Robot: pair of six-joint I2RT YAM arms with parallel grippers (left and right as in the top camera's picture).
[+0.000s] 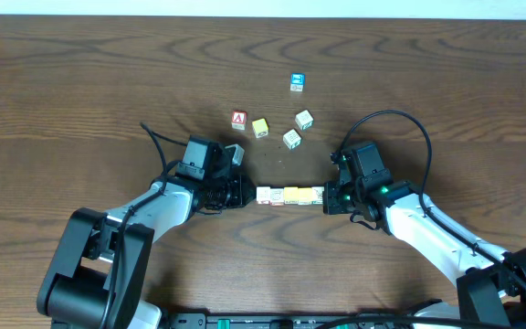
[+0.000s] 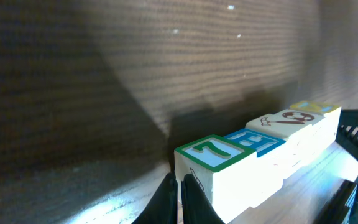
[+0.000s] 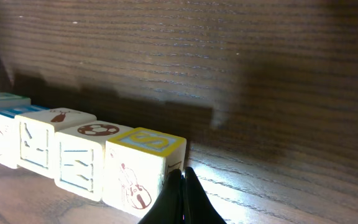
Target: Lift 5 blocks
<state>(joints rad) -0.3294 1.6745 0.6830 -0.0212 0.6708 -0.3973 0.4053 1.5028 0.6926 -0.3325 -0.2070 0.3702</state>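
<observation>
Lying end to end on the worktop point(image 1: 446, 82), five blocks point(image 1: 289, 195) touch the closed left claw point(image 1: 248, 194) and closed right claw point(image 1: 326, 197). The left end block reads "7". Five loose cubes point(image 1: 291, 138) lie beyond; the red cube point(image 1: 238, 120) reads "A".

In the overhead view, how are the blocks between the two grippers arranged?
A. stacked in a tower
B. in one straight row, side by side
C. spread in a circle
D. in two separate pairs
B: the row of blocks runs in one straight line from the left gripper to the right gripper, each block against the next.
</observation>
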